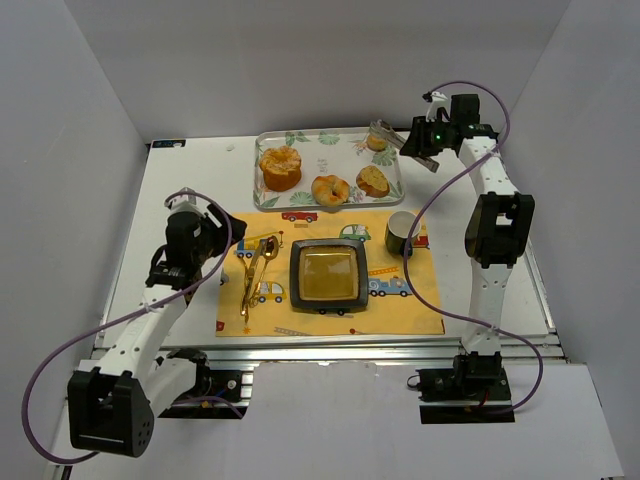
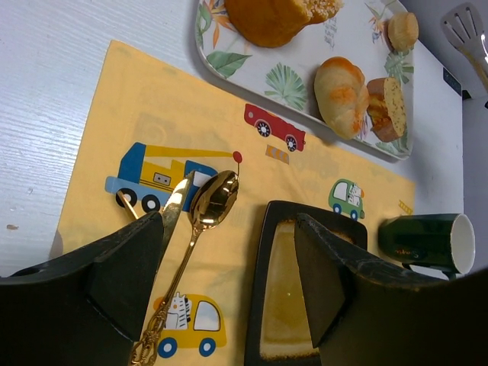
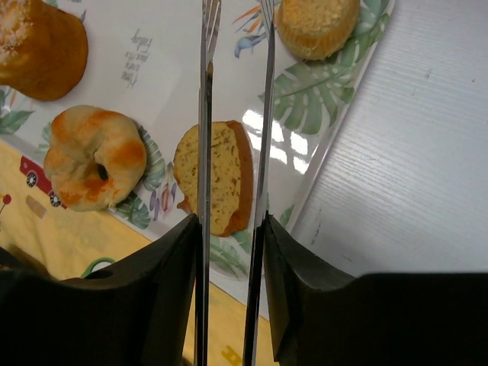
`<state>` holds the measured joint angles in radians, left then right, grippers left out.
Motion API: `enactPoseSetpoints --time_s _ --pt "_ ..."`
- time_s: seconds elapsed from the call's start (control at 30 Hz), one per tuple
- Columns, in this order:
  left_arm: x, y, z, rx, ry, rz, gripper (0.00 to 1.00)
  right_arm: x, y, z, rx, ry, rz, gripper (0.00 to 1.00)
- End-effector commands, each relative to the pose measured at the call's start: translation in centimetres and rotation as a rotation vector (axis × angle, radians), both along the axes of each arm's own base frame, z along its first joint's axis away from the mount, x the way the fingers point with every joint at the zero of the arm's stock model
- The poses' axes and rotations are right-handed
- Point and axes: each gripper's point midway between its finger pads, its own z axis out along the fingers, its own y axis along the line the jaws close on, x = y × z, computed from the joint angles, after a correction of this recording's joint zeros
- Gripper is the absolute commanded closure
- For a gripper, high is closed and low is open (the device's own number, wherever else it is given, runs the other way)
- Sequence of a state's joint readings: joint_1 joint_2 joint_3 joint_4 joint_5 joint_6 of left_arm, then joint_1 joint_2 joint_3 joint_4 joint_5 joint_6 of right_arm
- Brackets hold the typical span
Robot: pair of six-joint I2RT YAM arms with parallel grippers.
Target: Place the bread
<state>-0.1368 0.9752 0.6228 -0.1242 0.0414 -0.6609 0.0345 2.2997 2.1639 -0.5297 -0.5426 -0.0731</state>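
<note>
The small round bun (image 1: 377, 142) lies at the back right of the leaf-print tray (image 1: 300, 145). The ring-shaped glazed roll (image 1: 330, 190) lies near the tray's front edge. My right gripper (image 1: 425, 140) holds metal tongs (image 1: 387, 133), whose tips are open and reach over the small bun. In the right wrist view the tongs' arms (image 3: 204, 152) run up between the fingers (image 3: 171, 267) toward the bun (image 3: 316, 27), with the roll (image 3: 95, 156) to the left. My left gripper (image 1: 225, 232) is open and empty above the placemat's left side, over a gold spoon (image 2: 210, 210).
A large muffin-like cake (image 1: 280, 167) and a cut bread slice (image 1: 373, 181) also lie on the tray. A dark square plate (image 1: 328, 275) sits mid-placemat (image 1: 300, 322), gold cutlery (image 1: 255, 270) to its left, a green mug (image 1: 400, 232) to its right. White walls surround the table.
</note>
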Motion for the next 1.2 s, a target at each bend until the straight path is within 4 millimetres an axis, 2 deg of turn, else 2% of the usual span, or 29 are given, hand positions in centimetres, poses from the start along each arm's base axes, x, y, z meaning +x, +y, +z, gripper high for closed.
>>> enactPoseSetpoints --time_s 0.0,0.4,0.5,0.7,1.07,1.17 --pt "1.3 0.1 2.7 -0.008 -0.067 0.013 0.21 1.6 -0.5 0.9 0.011 -0.059 -0.062 0.57" --pt "2.4 -0.2 2.1 -0.004 -0.049 0.007 0.21 3.1 -1.3 -0.7 -0.042 -0.094 -0.088 0.49" --pt "2.5 -0.2 2.1 -0.005 -0.050 0.008 0.21 3.3 -1.4 -2.0 -0.050 -0.079 -0.088 0.48" --pt "2.7 -0.3 1.8 -0.009 -0.042 0.010 0.21 4.0 -1.7 -3.0 -0.067 -0.080 -0.100 0.47" --pt "3.4 -0.3 1.5 -0.007 -0.032 0.008 0.21 4.3 -1.9 -3.6 -0.083 -0.083 -0.099 0.45" --pt "3.4 -0.4 1.6 -0.008 -0.035 0.006 0.21 4.3 -1.8 -3.3 -0.079 -0.093 -0.093 0.44"
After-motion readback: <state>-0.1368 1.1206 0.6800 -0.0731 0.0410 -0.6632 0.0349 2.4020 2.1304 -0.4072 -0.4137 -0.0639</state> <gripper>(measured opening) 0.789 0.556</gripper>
